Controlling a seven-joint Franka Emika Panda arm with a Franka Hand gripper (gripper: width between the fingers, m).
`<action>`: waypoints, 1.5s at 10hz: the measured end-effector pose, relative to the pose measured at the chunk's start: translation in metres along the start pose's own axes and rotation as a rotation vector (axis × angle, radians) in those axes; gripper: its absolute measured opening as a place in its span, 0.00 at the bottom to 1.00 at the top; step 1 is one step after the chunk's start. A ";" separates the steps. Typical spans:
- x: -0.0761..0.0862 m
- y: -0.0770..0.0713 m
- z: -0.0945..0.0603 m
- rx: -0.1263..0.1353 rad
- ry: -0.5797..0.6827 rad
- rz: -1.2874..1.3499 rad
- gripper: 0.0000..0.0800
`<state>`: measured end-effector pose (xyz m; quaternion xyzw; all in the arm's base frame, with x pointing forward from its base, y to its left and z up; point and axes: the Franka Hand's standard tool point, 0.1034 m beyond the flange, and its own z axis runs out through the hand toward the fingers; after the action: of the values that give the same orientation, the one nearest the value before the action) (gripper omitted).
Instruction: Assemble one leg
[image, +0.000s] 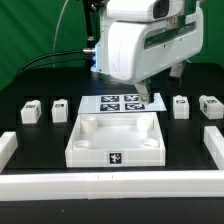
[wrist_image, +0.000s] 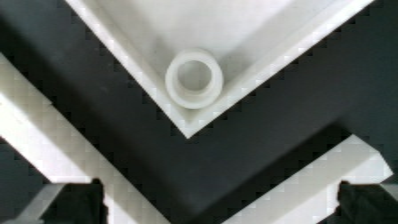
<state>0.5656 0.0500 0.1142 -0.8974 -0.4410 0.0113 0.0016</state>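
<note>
Four in all and none held: the outer left leg (image: 30, 112) and inner left leg (image: 60, 108) toward the edge of the bench (image: 40, 135) at the exterior view's left, the inner right leg (image: 181, 106) and outer right leg (image: 210, 106) toward the opposite edge. One panel (image: 113, 132) fills the centre, two legs either side. One gripper (wrist_image: 199, 208), jaws spread and empty, hangs over a panel corner socket (wrist_image: 192, 78).
</note>
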 end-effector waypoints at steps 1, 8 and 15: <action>-0.013 0.004 0.003 -0.011 0.005 -0.054 0.81; -0.059 -0.011 0.032 -0.006 0.008 -0.219 0.81; -0.101 -0.050 0.060 0.015 0.002 -0.461 0.81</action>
<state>0.4629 0.0001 0.0570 -0.7728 -0.6344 0.0130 0.0114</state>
